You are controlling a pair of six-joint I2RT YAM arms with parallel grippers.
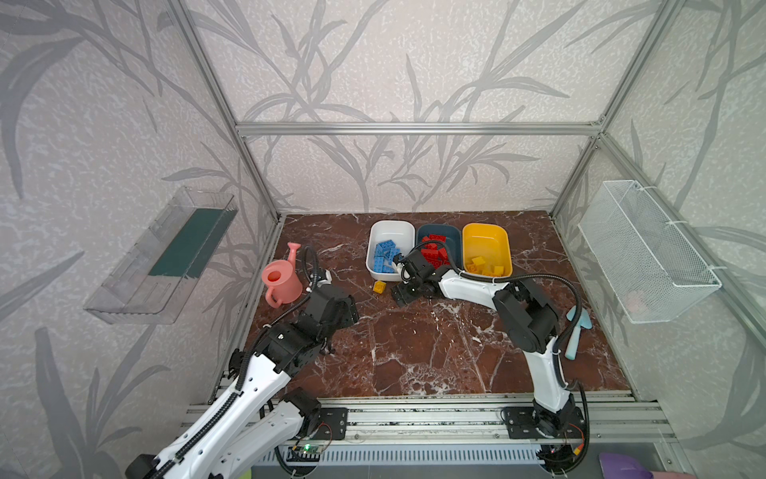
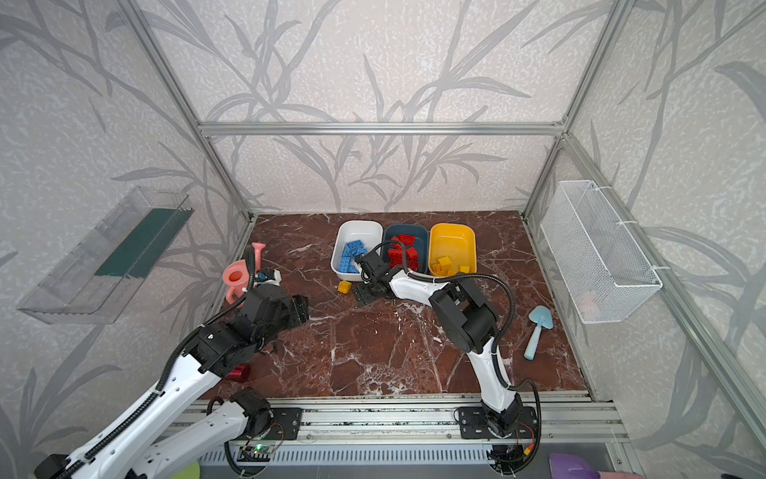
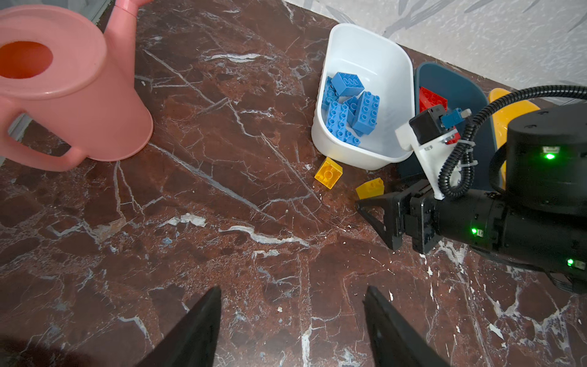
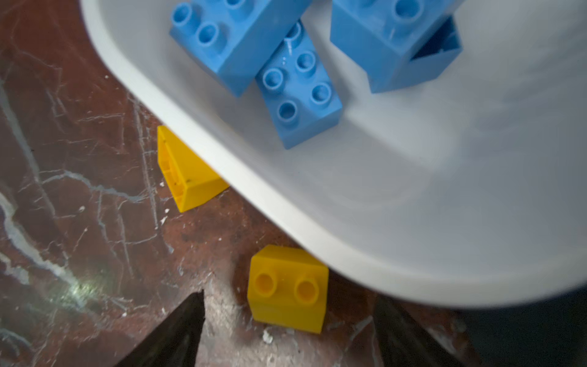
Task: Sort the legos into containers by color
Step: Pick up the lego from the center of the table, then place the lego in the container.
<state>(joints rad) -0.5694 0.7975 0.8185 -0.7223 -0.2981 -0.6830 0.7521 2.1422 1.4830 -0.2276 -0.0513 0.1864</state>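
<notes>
Yellow two-stud lego (image 4: pixel 287 287): on counter (image 4: pixel 79 190), just beside white tub (image 4: pixel 413 222), lying loose between the spread jaws of right end effector (image 4: pixel 289 297). Second yellow lego (image 4: pixel 187 178) nearby, beside same tub.

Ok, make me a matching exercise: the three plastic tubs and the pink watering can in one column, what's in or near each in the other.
1 white plastic tub
2 dark teal plastic tub
3 yellow plastic tub
4 pink plastic watering can

A red studded bricks inside
B near the left arm
C blue studded bricks inside
D yellow studded bricks inside

Pairs: 1-C, 2-A, 3-D, 4-B
</notes>
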